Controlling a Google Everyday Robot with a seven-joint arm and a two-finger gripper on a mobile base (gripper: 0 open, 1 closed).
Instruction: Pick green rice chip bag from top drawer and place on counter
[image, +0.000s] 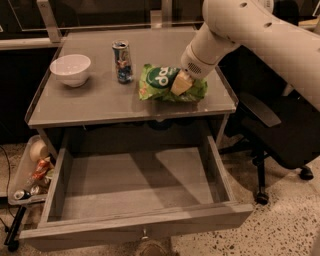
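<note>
The green rice chip bag (161, 80) lies on the counter (100, 100) at its right middle, to the right of the drink can. My gripper (181, 83) comes in from the upper right and sits on the bag's right half, its tan fingers still closed on it. The top drawer (135, 190) is pulled wide open below the counter and nothing shows inside it.
A blue-and-silver drink can (122, 61) stands upright left of the bag. A white bowl (70, 69) sits at the counter's left. A bin of snacks (30, 172) hangs at the lower left. A black office chair (270, 130) stands to the right.
</note>
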